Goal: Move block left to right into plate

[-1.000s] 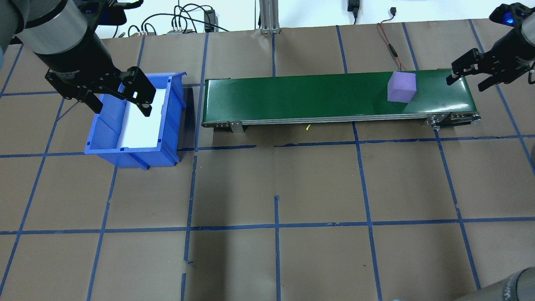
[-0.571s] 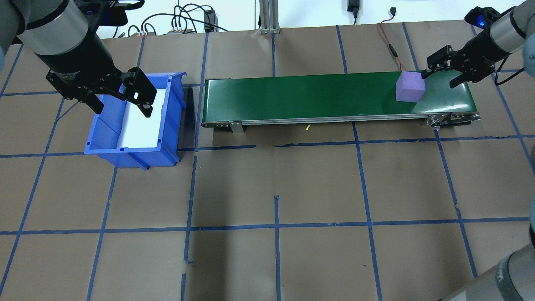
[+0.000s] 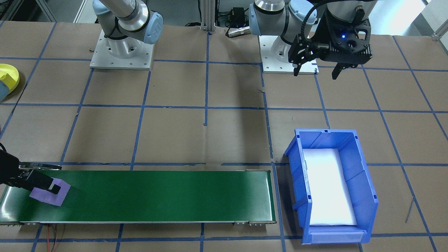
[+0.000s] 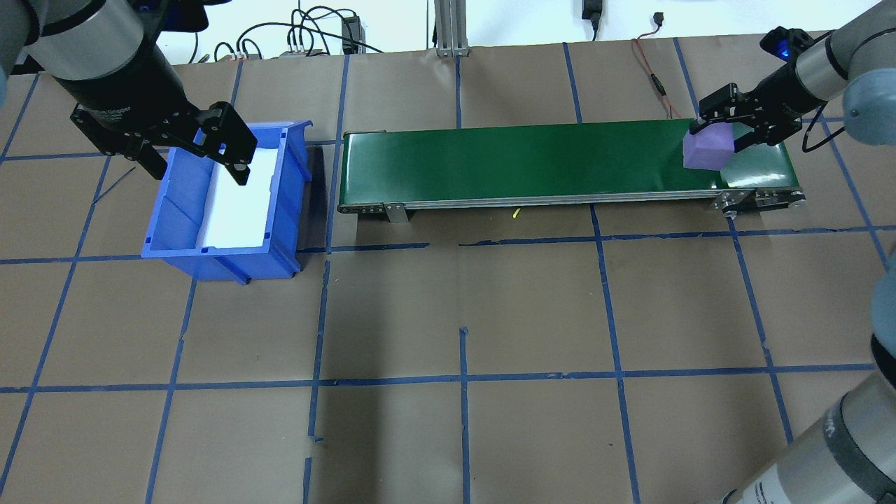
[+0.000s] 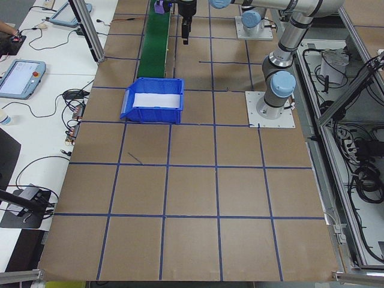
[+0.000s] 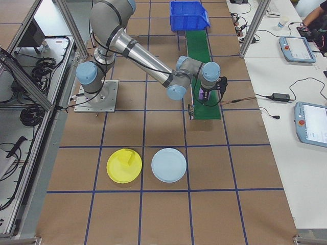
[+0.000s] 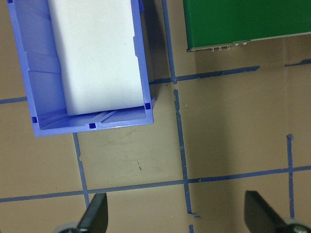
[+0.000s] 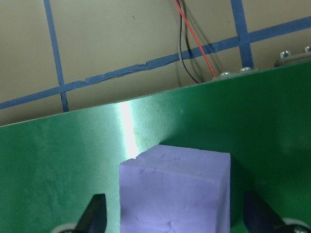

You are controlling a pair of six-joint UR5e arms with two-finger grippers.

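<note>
The purple block (image 4: pixel 707 150) stands on the right end of the green conveyor belt (image 4: pixel 525 161). My right gripper (image 4: pixel 721 133) is open and straddles it, one finger on each side. In the right wrist view the block (image 8: pixel 175 189) sits between the fingertips (image 8: pixel 95 213) with a gap on both sides. The yellow plate (image 6: pixel 124 166) lies on the table well in front of the belt, and its edge shows in the front-facing view as the plate (image 3: pixel 7 78). My left gripper (image 4: pixel 199 164) hangs open and empty over the table beside the blue bin (image 4: pixel 182 210).
A pale blue plate (image 6: pixel 168 165) lies beside the yellow one. The blue bin (image 3: pixel 364 182) holds a white foam liner and sits off the belt's left end. Red and black cables (image 4: pixel 651 70) run behind the belt. Blue tape lines grid the brown table.
The block has ridden further right along the belt. My right gripper has swung in and down from the belt's end and now straddles the block. The left gripper has shifted slightly.
</note>
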